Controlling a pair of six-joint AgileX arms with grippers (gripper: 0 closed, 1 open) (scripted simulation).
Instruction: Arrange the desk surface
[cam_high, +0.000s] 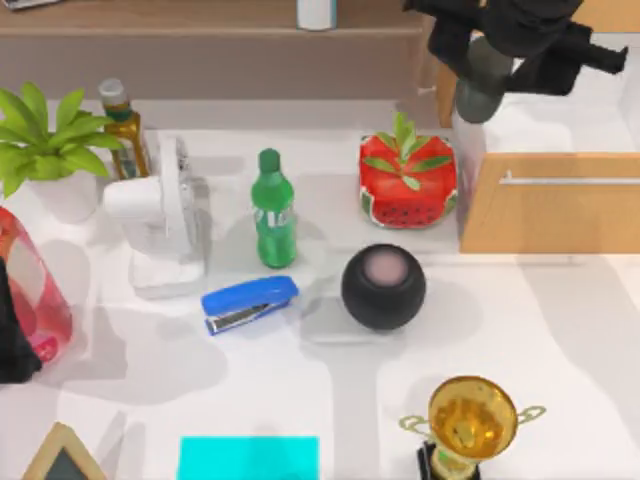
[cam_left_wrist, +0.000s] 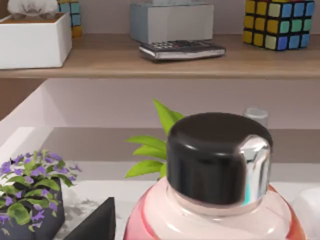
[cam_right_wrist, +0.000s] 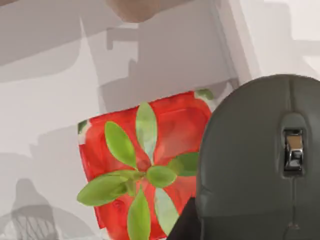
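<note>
Holding a grey mouse, right gripper raised (top right) | desk surface white, matte, crowded

The desk surface carries a white potted plant, an oil bottle, a white desk fan, a green soda bottle, a watermelon-patterned planter, a blue stapler, a black round speaker, a gold trophy and a cyan pad (at the near edge).
</note>
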